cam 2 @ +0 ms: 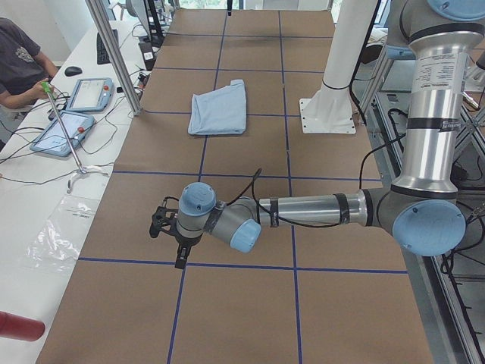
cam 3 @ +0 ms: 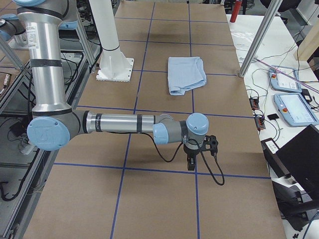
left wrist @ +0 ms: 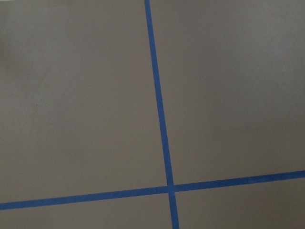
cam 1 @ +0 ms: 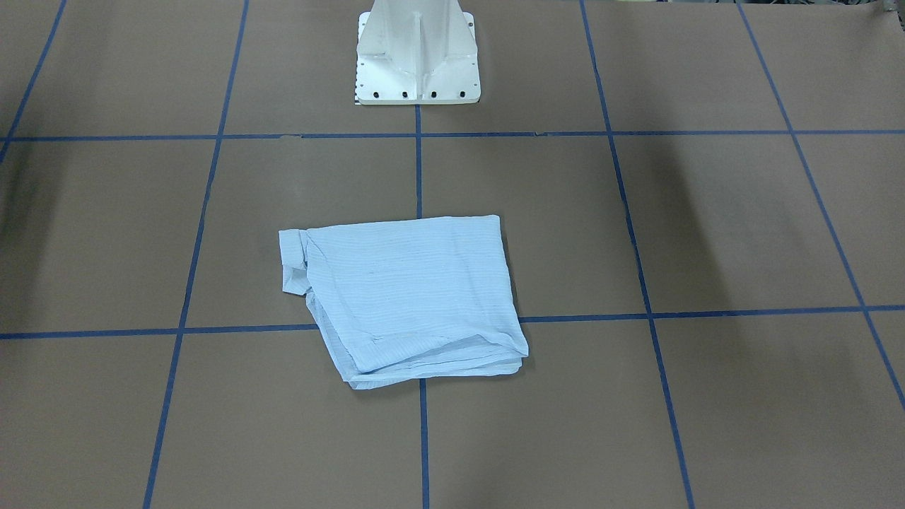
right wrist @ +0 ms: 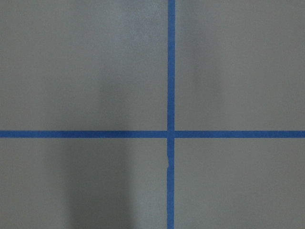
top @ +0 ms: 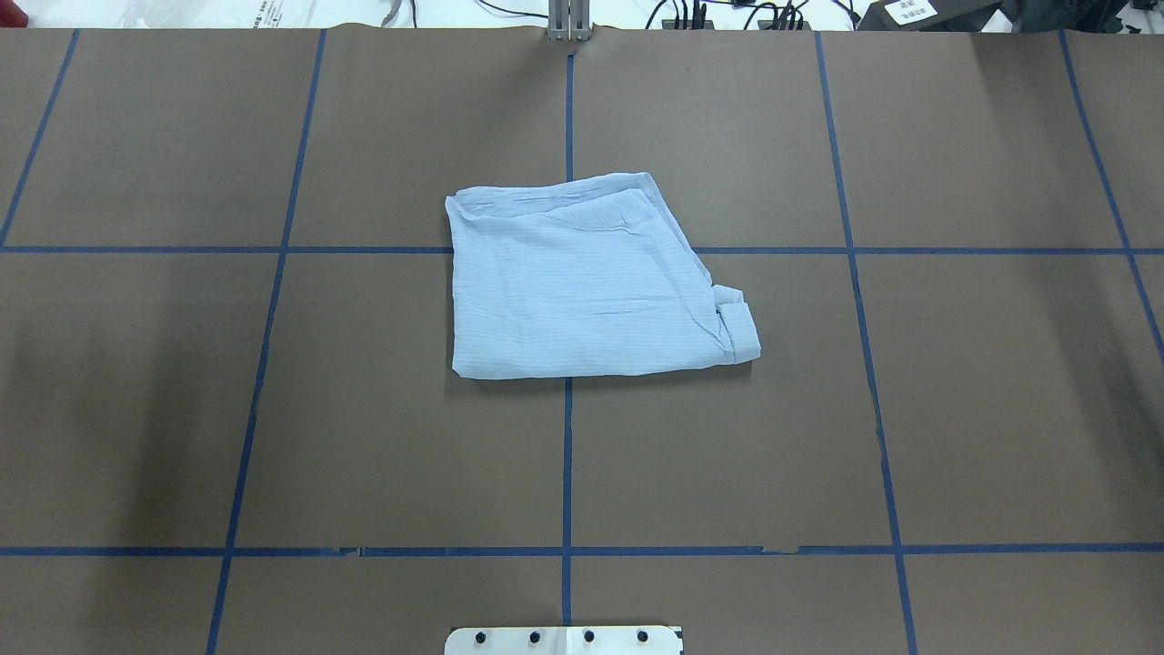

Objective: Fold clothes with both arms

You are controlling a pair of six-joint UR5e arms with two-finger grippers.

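Where tape lines [top: 568,455] cross, folded shirt [top: 582,291] lies on table [top: 955,409].

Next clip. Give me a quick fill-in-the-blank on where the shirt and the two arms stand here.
1. The shirt lies ____ into a compact, roughly square bundle on the table.
2. The tape lines gridding the table are ____ in colour.
3. Of the left arm and the right arm, the number touching the shirt is ____.
Missing words: folded; blue; zero.
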